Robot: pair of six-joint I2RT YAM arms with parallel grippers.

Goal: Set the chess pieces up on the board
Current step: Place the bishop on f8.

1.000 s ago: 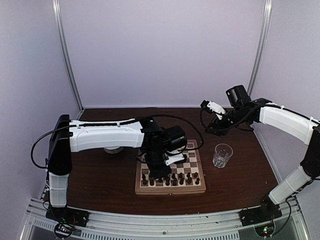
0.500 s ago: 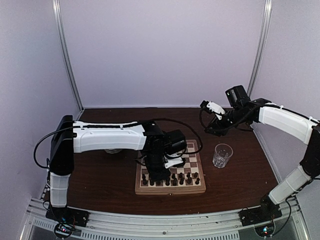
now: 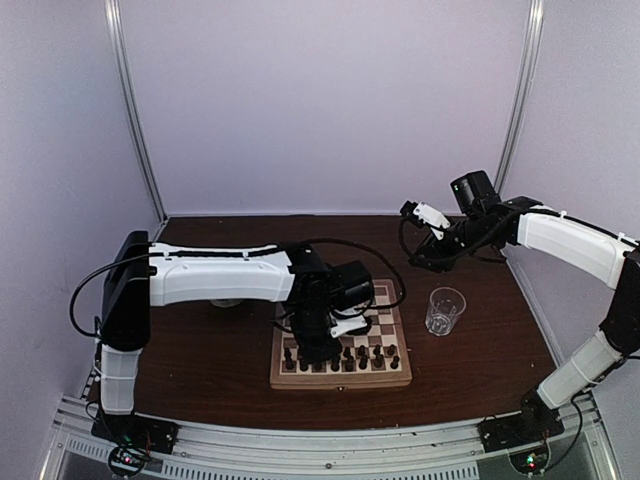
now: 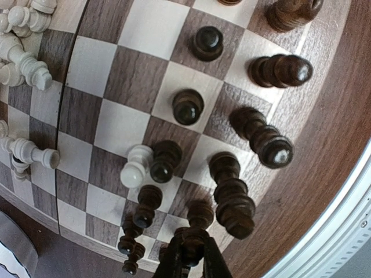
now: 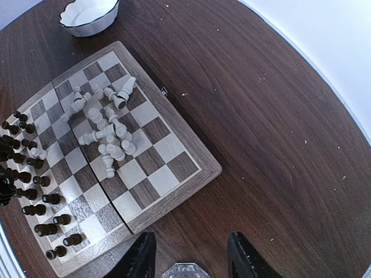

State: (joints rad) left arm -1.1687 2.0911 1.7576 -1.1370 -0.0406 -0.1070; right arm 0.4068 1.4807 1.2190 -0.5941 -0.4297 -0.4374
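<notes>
1 board (image 5: pixel 164 179), 1 glass (image 3: pixel 445 310), 1 bowl (image 5: pixel 95 24), many chessmen (image 4: pixel 188 107).

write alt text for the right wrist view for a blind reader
A wooden chessboard on a dark table: cream pieces lie in a heap near its middle, dark pieces stand in rows at its left end. A white scalloped bowl sits beyond it, and the open right gripper frames a clear glass rim at the bottom edge.
</notes>
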